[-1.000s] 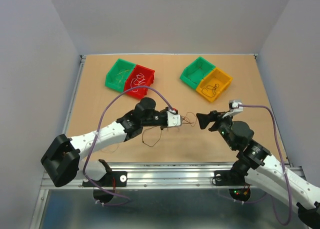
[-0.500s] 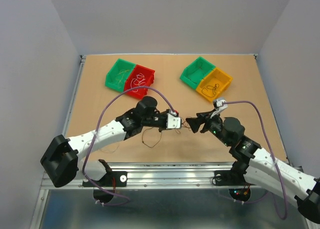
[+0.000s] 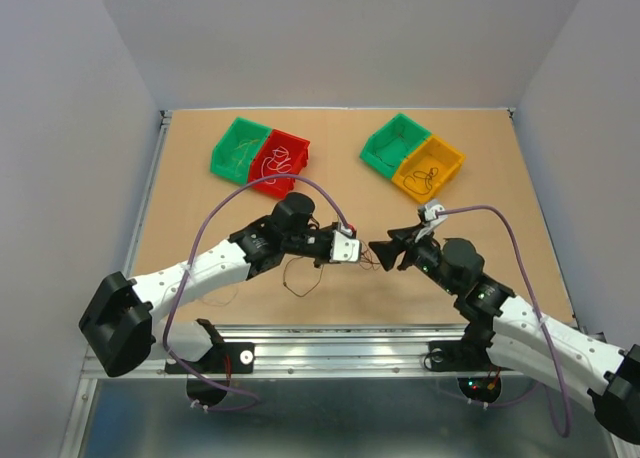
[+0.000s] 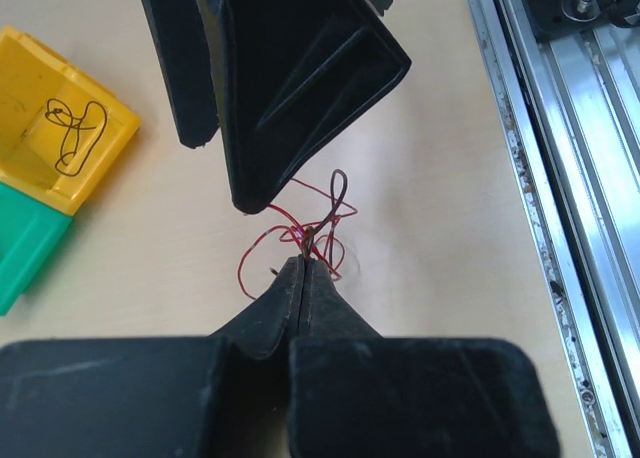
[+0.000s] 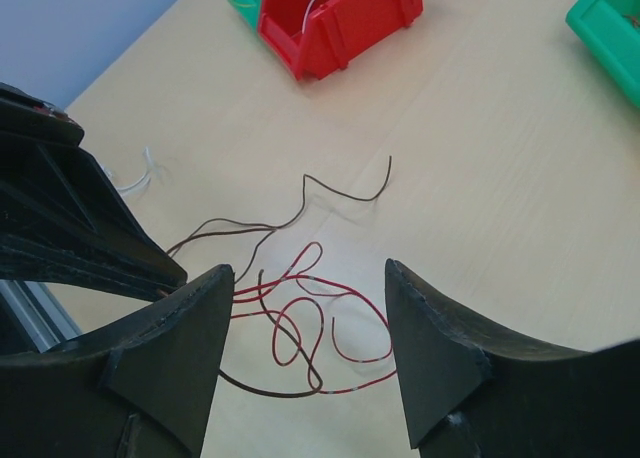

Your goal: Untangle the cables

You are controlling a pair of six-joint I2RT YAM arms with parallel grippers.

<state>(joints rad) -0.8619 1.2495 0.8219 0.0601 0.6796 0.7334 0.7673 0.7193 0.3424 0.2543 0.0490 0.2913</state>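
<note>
Right hand (image 5: pixel 307 268) over cables (image 5: pixel 300 313), bins (image 5: pixel 340 18) distant

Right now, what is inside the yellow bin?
A thin dark wire lies looped on the floor of the yellow bin. Nothing covers it; the near wall hides a floor strip.

Top view overhead, looking down; wrist views close, facing, share cables (image 4: pixel 312 228).

The cables (image 4: pixel 315 228) are a small messy knot of hair-thin red and brown wire, sitting about mid-table (image 3: pixel 200 198) near the front. The red strands (image 5: pixel 300 323) curl into a few loose overlapping loops, and one brown strand (image 5: pixel 350 198) wanders off flat across the wood. The knot's pinched at one spot - right in the left gripper (image 4: pixel 303 268) tips, which are squeezed together.
</note>
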